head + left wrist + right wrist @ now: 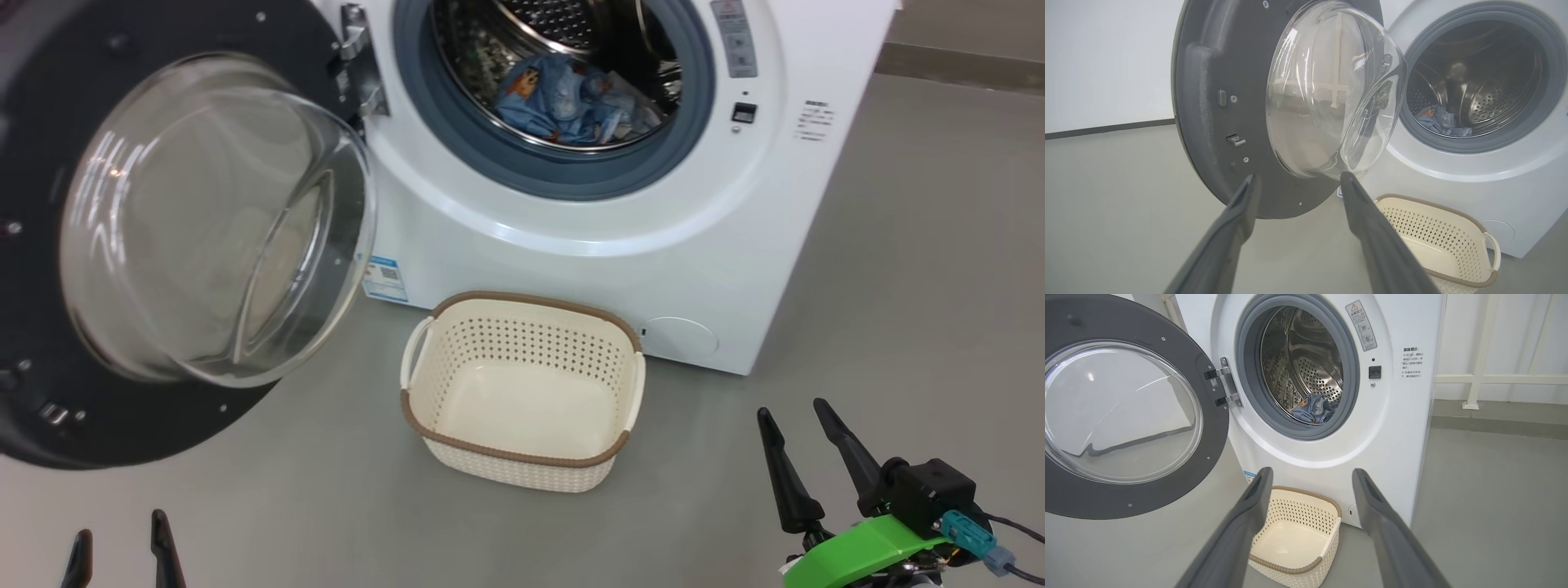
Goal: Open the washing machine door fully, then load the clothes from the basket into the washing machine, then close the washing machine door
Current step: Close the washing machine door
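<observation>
Found left gripper [120,527] and right gripper [792,408] agape, empty, flanking basket [522,475]. Found it bare, clothes [563,102] seemingly all in washer [620,261]. Next: swing door [49,98] shut.

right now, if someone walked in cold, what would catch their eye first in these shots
The large round black-rimmed door with its bulging clear glass bowl dominates, swung wide open at the left of the head view. Beside it, light blue printed clothes lie inside the big white front-loading washing machine, while the small cream perforated plastic basket sits empty on the grey floor in front.
</observation>
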